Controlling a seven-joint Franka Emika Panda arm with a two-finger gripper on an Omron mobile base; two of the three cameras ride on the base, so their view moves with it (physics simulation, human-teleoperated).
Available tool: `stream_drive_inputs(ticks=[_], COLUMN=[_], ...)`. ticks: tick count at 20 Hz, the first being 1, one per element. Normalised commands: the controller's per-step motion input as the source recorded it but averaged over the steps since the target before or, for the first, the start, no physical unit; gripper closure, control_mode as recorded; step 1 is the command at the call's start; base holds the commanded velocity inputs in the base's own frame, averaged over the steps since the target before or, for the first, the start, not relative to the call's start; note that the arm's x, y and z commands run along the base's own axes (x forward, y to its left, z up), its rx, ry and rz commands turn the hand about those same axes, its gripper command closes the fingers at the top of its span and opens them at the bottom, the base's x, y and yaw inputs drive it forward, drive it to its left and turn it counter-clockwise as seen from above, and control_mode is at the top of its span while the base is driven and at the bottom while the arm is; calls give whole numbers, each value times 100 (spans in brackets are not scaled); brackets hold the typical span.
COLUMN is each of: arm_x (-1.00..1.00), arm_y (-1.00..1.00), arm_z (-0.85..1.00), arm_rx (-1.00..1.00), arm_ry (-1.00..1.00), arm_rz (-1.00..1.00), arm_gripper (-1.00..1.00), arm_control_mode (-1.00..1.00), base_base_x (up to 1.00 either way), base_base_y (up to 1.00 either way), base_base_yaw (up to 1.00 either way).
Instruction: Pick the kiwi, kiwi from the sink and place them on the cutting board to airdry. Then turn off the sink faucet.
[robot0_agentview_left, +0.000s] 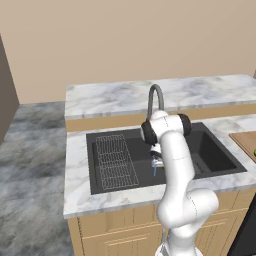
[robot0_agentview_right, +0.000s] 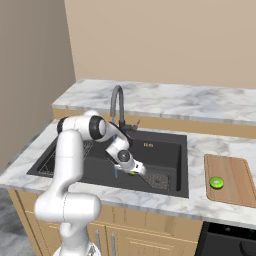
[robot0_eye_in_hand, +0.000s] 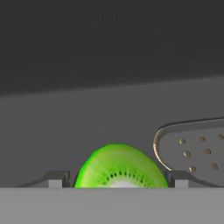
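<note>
One kiwi (robot0_eye_in_hand: 120, 168), bright green with its cut face toward me, lies on the floor of the dark sink (robot0_agentview_right: 165, 145) beside the drain grate (robot0_eye_in_hand: 192, 144). My gripper (robot0_eye_in_hand: 118, 178) is down in the basin, open, with a fingertip (robot0_eye_in_hand: 57, 178) close on each side of the fruit. From the right base view the gripper (robot0_agentview_right: 136, 171) hangs over that kiwi (robot0_agentview_right: 132, 173). A second kiwi (robot0_agentview_right: 216, 182) rests on the wooden cutting board (robot0_agentview_right: 235, 175) right of the sink. The gooseneck sink faucet (robot0_agentview_right: 117, 102) stands behind the basin, and a thin blue stream (robot0_agentview_right: 116, 172) falls from it.
A wire rack (robot0_agentview_left: 115, 160) fills the left part of the sink. Marble counter (robot0_agentview_left: 75, 175) surrounds the basin, with a raised ledge (robot0_agentview_left: 125, 97) behind it. My own arm (robot0_agentview_left: 175, 150) reaches over the sink's middle. A dark appliance top (robot0_agentview_right: 230, 240) shows at the lower right.
</note>
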Motion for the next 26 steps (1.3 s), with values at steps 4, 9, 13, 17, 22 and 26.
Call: stream_drive_inputs(ticks=[4, 9, 13, 17, 22, 26], arm_x=[24, 15, 0, 0, 0, -6], arm_y=[-12, -11, -4, -8, -10, -23], arm_z=[-7, 0, 29, 58, 70, 62], arm_rx=[0, 0, 2, 1, 0, 0], arm_ry=[1, 0, 0, 0, 0, 0], arm_rz=[0, 0, 0, 0, 0, 0], arm_gripper=[100, 100, 100, 100, 100, 100], arm_control_mode=[-100, -100, -100, -100, -100, -100], base_base_x=[0, 0, 0, 0, 0, 0], base_base_y=[0, 0, 0, 0, 0, 0], base_base_yaw=[0, 0, 0, 0, 0, 0])
